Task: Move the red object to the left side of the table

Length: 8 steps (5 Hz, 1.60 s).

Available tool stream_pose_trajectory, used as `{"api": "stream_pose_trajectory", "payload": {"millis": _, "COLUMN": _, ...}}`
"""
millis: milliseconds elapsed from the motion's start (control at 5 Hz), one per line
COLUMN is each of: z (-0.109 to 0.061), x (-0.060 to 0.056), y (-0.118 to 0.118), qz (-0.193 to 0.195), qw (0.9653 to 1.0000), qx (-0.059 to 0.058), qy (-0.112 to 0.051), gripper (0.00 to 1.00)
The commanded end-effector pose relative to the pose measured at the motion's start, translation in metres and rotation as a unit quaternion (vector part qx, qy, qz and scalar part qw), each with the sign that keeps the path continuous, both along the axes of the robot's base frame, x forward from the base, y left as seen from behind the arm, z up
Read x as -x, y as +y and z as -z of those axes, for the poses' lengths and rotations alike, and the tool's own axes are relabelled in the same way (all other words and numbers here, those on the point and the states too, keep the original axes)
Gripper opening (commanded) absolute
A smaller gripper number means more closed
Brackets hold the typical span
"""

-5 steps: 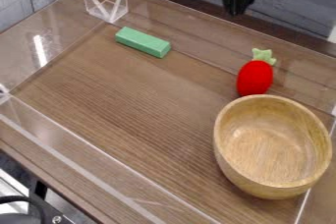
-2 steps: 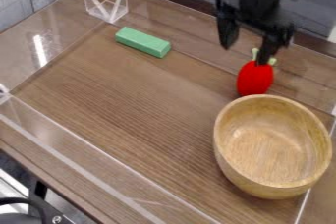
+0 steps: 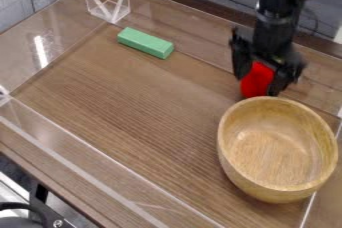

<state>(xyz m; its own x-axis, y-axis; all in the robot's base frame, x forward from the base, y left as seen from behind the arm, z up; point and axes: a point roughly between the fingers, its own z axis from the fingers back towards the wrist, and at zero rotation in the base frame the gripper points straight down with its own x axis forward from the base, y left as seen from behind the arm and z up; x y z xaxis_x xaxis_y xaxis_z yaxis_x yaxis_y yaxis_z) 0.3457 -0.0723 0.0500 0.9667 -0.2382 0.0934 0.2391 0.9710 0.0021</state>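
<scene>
The red object, a small strawberry-shaped toy, stands on the brown table at the right, just behind the wooden bowl. My gripper has come down over it, pointing straight down, open, with one black finger on each side of the toy. The gripper body hides the toy's leafy top. I cannot tell whether the fingers touch it.
A large wooden bowl sits at the front right, close to the toy. A green rectangular block lies at the back centre-left. Low clear acrylic walls border the tabletop.
The gripper came down from the top edge of the view and opened, and its fingers now straddle the red toy. The toy, block and bowl have not moved.
</scene>
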Motion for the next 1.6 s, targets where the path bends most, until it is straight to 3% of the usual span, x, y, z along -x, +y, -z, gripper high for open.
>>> {"api": "stream_pose_trajectory", "payload": {"millis": 0, "z": -0.001, "x": -0.021, "y": -0.002, "qz": 0.021, "qw": 0.9994, "qx": 0.005, "qy": -0.028, "gripper": 1.00}}
{"api": "stream_pose_trajectory", "payload": {"millis": 200, "z": 0.015, "x": -0.030, "y": 0.002, "qz": 0.015, "qw": 0.9996, "qx": 0.001, "qy": -0.025, "gripper": 1.00}}
{"api": "stream_pose_trajectory", "payload": {"millis": 400, "z": 0.018, "x": -0.032, "y": 0.004, "qz": 0.010, "qw": 0.9997, "qx": -0.002, "qy": -0.022, "gripper": 1.00}}
{"api": "stream_pose_trajectory", "payload": {"millis": 800, "z": -0.012, "x": -0.032, "y": 0.004, "qz": 0.020, "qw": 0.9996, "qx": -0.008, "qy": -0.021, "gripper": 1.00}}
{"api": "stream_pose_trajectory", "payload": {"millis": 1000, "z": -0.013, "x": -0.034, "y": 0.002, "qz": 0.011, "qw": 0.9996, "qx": -0.009, "qy": -0.024, "gripper": 1.00}}
{"api": "stream_pose_trajectory", "payload": {"millis": 1200, "z": -0.008, "x": -0.035, "y": 0.002, "qz": 0.005, "qw": 0.9996, "qx": -0.011, "qy": -0.024, "gripper": 0.00}}
{"api": "stream_pose_trajectory", "payload": {"millis": 1400, "z": -0.016, "x": -0.029, "y": 0.004, "qz": 0.016, "qw": 0.9995, "qx": -0.014, "qy": -0.022, "gripper": 1.00}}
